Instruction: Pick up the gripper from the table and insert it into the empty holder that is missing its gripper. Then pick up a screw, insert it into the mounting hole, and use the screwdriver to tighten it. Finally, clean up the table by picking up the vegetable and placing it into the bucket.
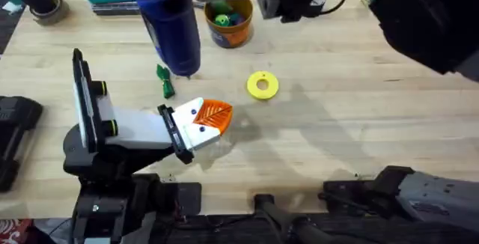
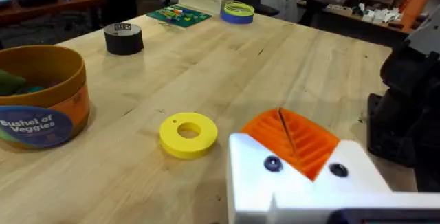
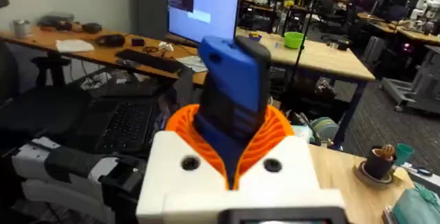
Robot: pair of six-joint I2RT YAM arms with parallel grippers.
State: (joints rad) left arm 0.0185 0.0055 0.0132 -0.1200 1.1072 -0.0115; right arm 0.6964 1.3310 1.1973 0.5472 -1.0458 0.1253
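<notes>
A: Surface?
B: Pale wood table (image 1: 337, 147), light grain, shadows across the right half. A yellow disc (image 1: 262, 84) sits near the middle, the vegetable (image 1: 165, 81) lies flat just left of it, apart from it. The bucket (image 1: 231, 22) stands farther back, toys inside; its label reads "Bushel of Veggies" in the left wrist view (image 2: 42, 93).

A: Hands?
B: Left hand (image 1: 200, 124) lies low over the table near the disc, white block with orange ribbed pads pressed together, nothing between them. Right hand (image 3: 230, 145) is raised high under the overhead camera, pads pinching the screwdriver (image 3: 234, 93); overhead shows its blue body (image 1: 174, 27) pointing down, tip above the table just beside the vegetable.

A: Loose orange gripper, screw, empty holder?
B: Cannot tell.

A: Room?
B: Left wrist view: black tape roll (image 2: 124, 38) and a blue-and-yellow tape roll (image 2: 237, 11) at the table's far side, cluttered benches behind. Right wrist view: a lit monitor (image 3: 203, 11), keyboard (image 3: 148, 59), other wooden desks, a green bowl (image 3: 293, 40).
</notes>
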